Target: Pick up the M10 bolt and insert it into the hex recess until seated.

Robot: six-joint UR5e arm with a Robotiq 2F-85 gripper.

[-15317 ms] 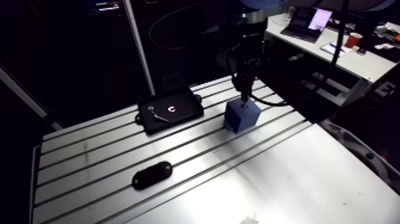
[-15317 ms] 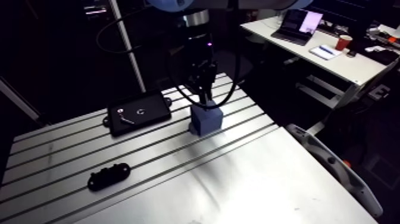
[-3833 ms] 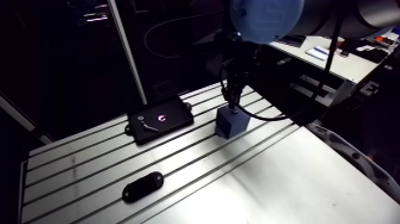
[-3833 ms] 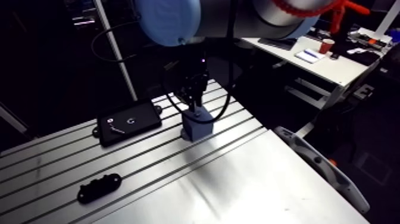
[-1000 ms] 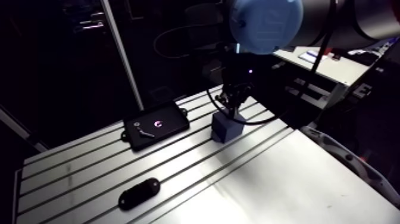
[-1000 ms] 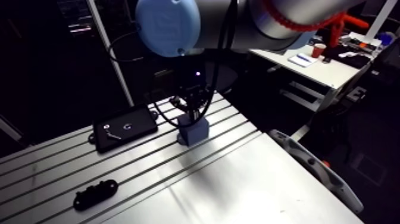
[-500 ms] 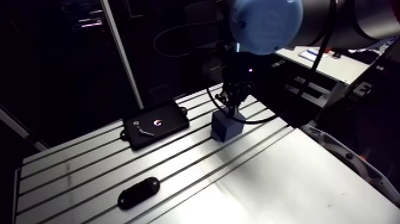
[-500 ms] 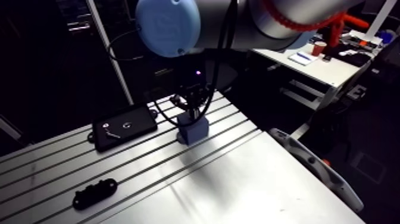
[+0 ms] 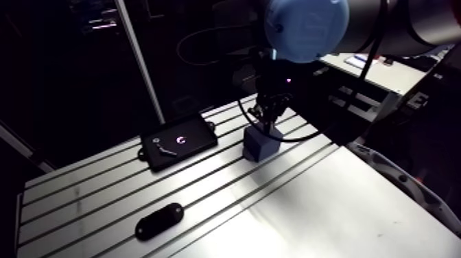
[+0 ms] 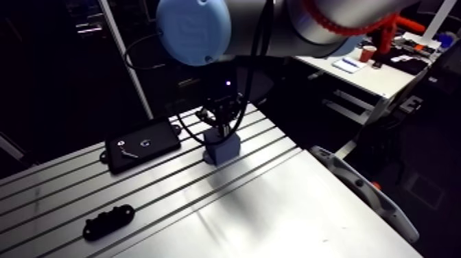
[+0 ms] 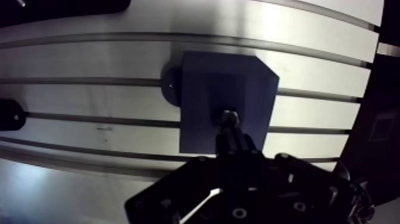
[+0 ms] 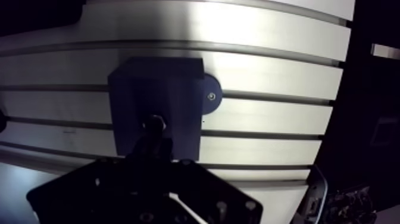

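From the upper link we look slantwise down across the tabletop [image 9: 309, 206], well back; from the wrist we look almost straight down, close over the blue block [image 11: 226, 83] — which, with the tabletop around it, both views seem to share.

A slotted aluminium table [image 9: 103, 199] fills the foreground, its near half washed by a bright glare [image 9: 295, 206]. Behind it the room is mostly dark. A pale post [image 9: 140, 65] slants up past the far edge, and a lit white desk [image 10: 357, 72] stands off to the side.
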